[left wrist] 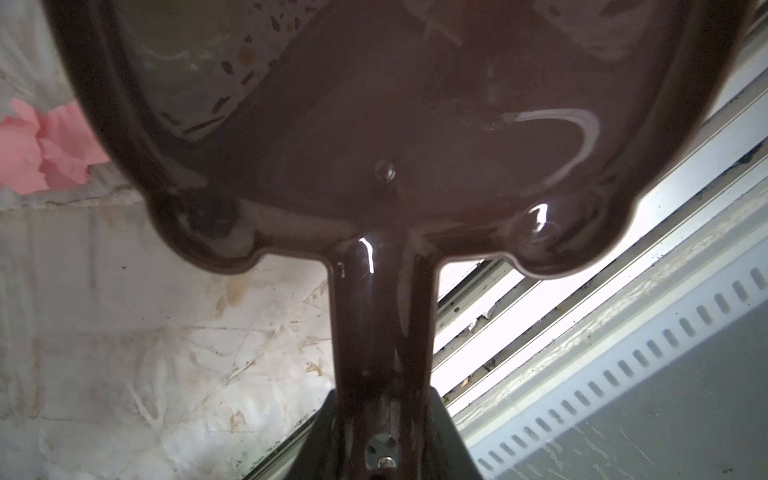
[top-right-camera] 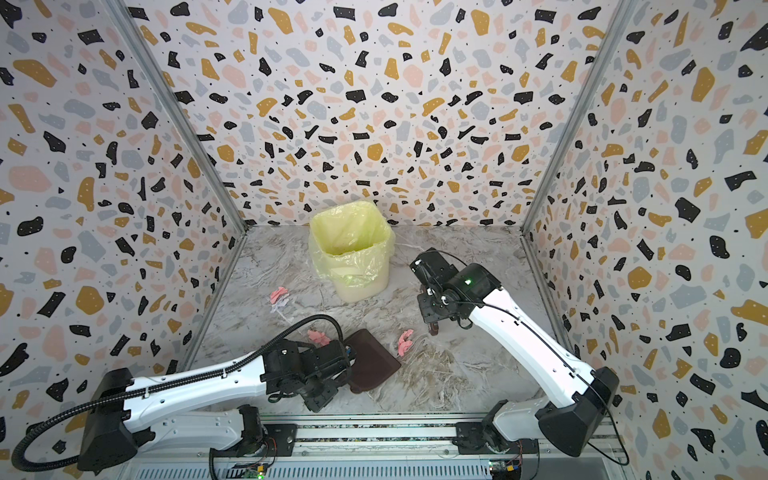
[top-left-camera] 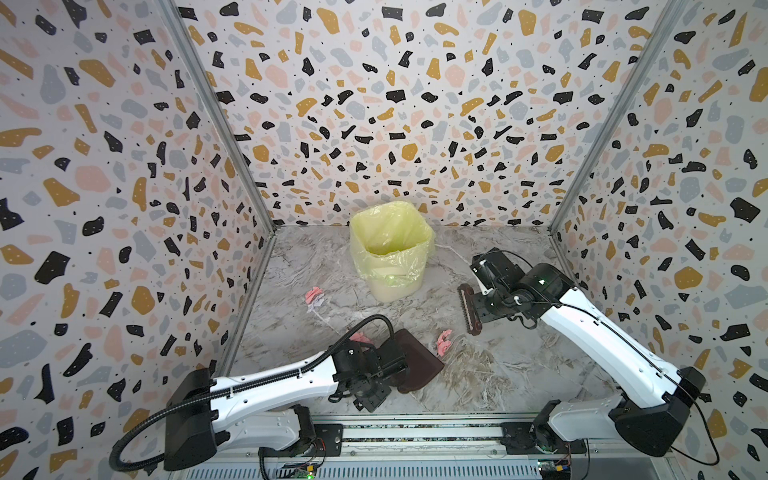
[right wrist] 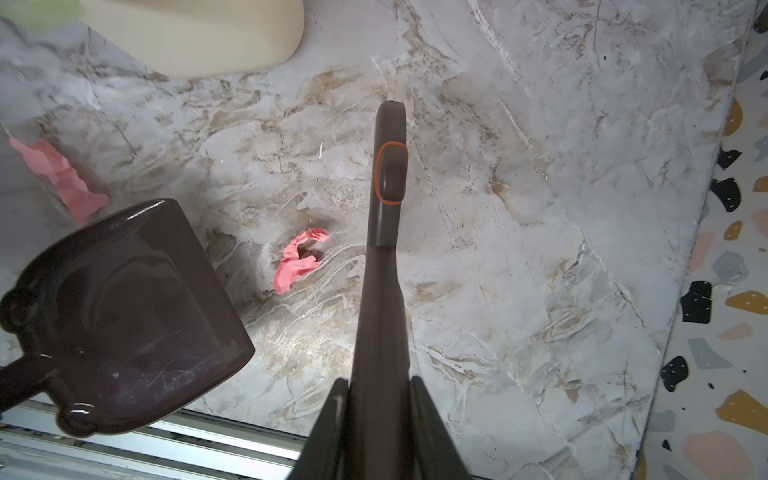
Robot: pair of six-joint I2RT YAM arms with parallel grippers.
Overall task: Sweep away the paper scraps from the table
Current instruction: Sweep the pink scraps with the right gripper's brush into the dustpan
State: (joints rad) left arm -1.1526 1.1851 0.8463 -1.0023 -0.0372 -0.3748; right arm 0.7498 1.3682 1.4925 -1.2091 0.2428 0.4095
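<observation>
Your left gripper (left wrist: 383,419): fingers pinch dustpan (left wrist: 374,104) handle. Your right gripper (right wrist: 379,399): fingers pinch brush (right wrist: 382,270) handle. Pink scraps (right wrist: 299,259) on table (right wrist: 519,249): one ahead of right fingers, between brush and dustpan; one just beside dustpan rim, past left fingers; one by bin (top-left-camera: 392,291).

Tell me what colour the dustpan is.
The dustpan is glossy dark brown, clearest in the right wrist view.

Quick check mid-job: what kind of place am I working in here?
Likely a staged test booth, not a real room: speckled walls box in a marble-look table fronted by a metal rail.
</observation>
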